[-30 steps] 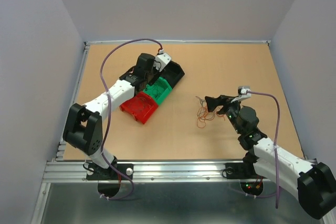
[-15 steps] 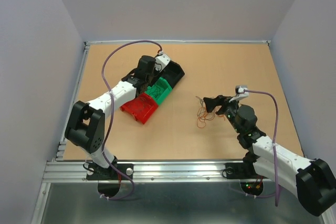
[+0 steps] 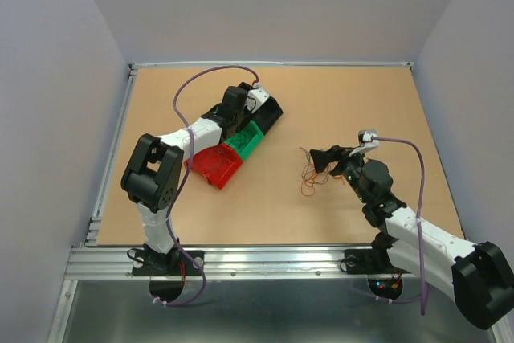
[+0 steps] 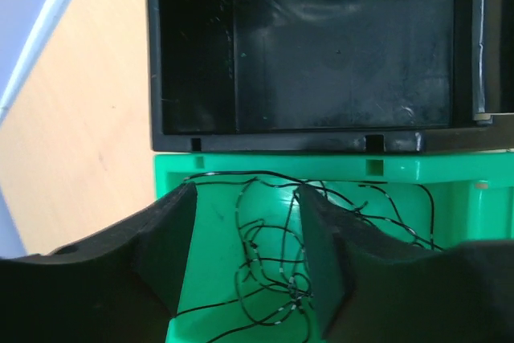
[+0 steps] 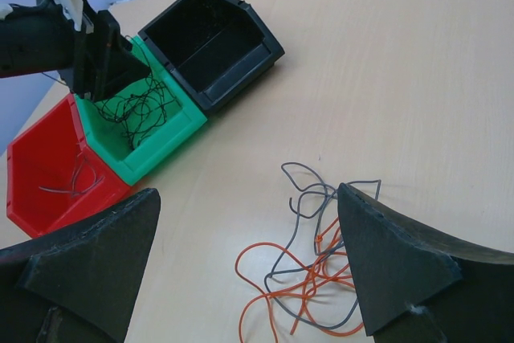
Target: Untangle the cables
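Left jaws stand parted above the green plastic bin (image 4: 450, 168) and grip nothing. A tangle of hair-thin black wires (image 4: 269, 275) lies in that bin, below and between the two dark fingers (image 4: 165, 242); whether a finger touches the wires cannot be told. A black plastic bin (image 4: 337, 46) sits against the green bin's far side. On the green bin's other side, just beside it, a red plastic bin (image 5: 32, 170) holds a few grey wires (image 5: 76, 178). Right jaws gape wide with nothing between them, hovering over a loose clump of thin orange and grey wires (image 5: 320, 240). This clump lies on the tan wooden desk (image 3: 337, 102), well apart from the three bins.
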Motion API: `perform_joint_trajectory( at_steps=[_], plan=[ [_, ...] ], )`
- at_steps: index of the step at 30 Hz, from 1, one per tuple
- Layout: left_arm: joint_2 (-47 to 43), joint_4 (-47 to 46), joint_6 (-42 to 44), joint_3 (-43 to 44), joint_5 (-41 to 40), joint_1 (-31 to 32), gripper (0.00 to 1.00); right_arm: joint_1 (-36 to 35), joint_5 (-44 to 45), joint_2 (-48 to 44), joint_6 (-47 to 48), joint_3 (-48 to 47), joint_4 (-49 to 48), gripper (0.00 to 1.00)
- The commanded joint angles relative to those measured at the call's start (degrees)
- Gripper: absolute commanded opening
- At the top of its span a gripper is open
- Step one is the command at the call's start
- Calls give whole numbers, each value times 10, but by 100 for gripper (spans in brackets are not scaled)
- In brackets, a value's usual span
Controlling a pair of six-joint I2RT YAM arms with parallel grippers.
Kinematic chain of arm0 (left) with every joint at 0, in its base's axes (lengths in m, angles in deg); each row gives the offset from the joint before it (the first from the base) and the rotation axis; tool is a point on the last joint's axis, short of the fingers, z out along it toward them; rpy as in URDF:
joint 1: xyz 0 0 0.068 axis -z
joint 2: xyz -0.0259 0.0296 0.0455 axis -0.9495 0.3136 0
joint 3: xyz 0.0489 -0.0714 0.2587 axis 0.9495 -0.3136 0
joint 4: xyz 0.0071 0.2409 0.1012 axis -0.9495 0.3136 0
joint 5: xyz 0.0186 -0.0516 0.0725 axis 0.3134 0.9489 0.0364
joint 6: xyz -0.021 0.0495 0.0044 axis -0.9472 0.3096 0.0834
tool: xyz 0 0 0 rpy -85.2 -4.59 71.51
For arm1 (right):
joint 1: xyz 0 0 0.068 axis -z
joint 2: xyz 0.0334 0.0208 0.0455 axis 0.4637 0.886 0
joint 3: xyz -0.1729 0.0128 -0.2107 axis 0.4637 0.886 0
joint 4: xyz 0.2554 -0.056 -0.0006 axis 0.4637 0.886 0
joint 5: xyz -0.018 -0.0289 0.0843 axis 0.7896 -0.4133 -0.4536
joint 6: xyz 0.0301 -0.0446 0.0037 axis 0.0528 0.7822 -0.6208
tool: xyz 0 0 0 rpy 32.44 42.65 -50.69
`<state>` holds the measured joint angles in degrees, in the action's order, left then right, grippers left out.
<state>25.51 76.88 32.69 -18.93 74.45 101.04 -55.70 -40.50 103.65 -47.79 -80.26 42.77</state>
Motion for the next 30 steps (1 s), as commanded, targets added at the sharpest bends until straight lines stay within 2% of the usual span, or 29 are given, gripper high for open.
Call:
perform_joint_trajectory(
  at_steps=[1, 3, 4, 5, 10, 18, 19, 20, 22, 24, 25, 30],
  plan=[
    [11, -9, 5, 43, 14, -9, 44, 4, -9, -2, 13, -36, -14, 96],
    [6, -7, 3, 38, 16, -13, 27, 5, -6, -3, 14, -35, -14, 96],
    [-2, -6, 2, 31, 12, -17, 7, 5, -6, -4, 14, -34, -14, 96],
    [-8, -7, 0, 26, 8, -19, 1, 5, -6, -5, 15, -34, -14, 96],
    [-69, -25, -8, -29, 17, -30, 0, 4, -6, -7, 16, -34, -14, 96],
    [-94, -7, -12, -47, 42, -33, 0, 5, -11, 11, 15, -42, -14, 96],
    [-97, -12, -13, -49, 50, -34, 3, 5, -12, 13, 15, -43, -14, 96],
    [-97, -14, -12, -50, 54, -36, 10, 5, -12, 15, 15, -43, -14, 96],
    [-100, -18, -14, -53, 65, -42, 29, 5, -13, 17, 15, -44, -14, 96],
    [-100, -26, -21, -53, 84, -47, 37, 5, -13, 19, 16, -45, -14, 96],
    [-98, -32, -26, -53, 89, -50, 45, 5, -13, 21, 15, -46, -15, 96],
    [-69, -71, -33, -26, 96, -64, 57, 5, -21, 34, 16, -52, -19, 96]
  ],
)
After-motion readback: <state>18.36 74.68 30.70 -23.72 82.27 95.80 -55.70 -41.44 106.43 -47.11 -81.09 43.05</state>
